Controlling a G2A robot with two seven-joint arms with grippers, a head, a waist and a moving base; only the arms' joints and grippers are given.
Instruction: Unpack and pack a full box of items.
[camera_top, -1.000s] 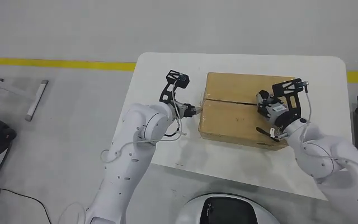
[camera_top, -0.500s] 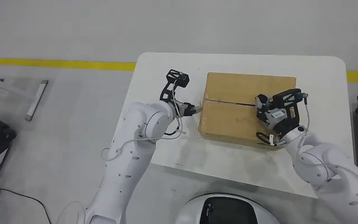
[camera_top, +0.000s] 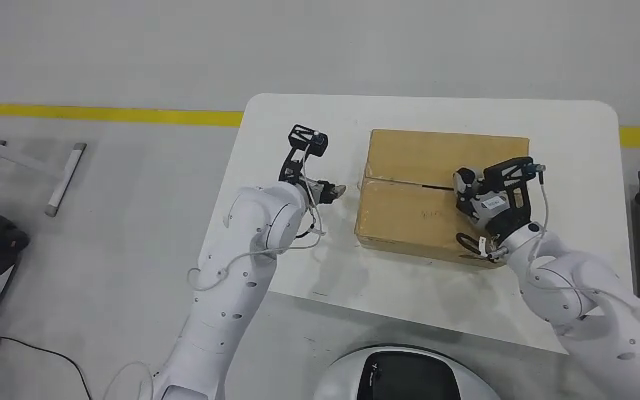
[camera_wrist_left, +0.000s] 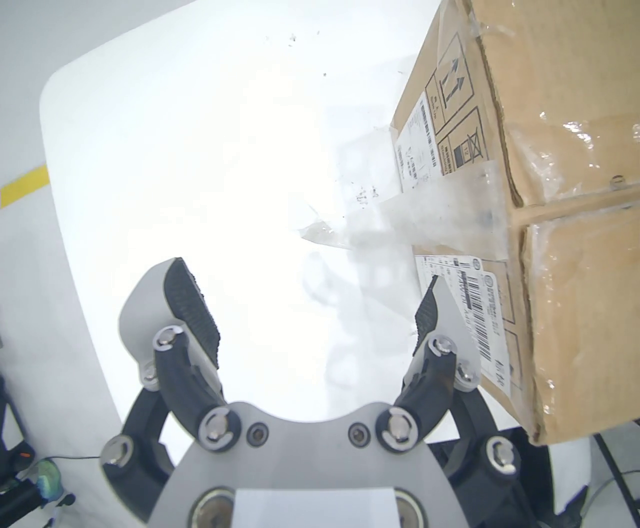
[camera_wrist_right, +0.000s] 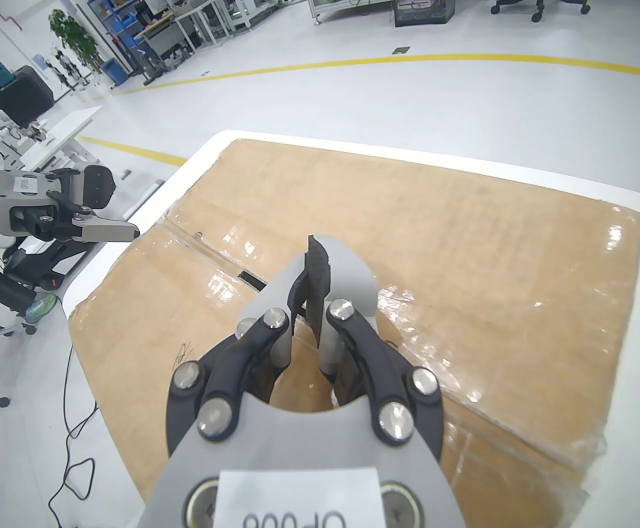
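A taped brown cardboard box (camera_top: 420, 215) lies shut on the white table (camera_top: 280, 140). Just off the box's end hangs my left gripper (camera_top: 336, 189), and the left wrist view shows that gripper (camera_wrist_left: 310, 300) open with nothing between its fingers. Beyond the fingers, a strip of clear tape (camera_wrist_left: 400, 220) sticks out loose from the box (camera_wrist_left: 575, 150) end. Over the box top (camera_wrist_right: 450, 240), near the taped centre seam (camera_wrist_right: 210, 250), sits my right gripper (camera_wrist_right: 316, 265), its pads pressed together. That right gripper (camera_top: 464, 186) is toward the box's right part in the top view.
Bare table surface lies left of and in front of the box. A yellow floor line (camera_top: 120, 114) runs behind the table. In the right wrist view, the left gripper (camera_wrist_right: 107, 231) appears beyond the box's far end, with cables (camera_wrist_right: 75, 425) on the floor.
My left gripper has drawn back a little from the box's end. The right gripper has shifted slightly leftward over the box top.
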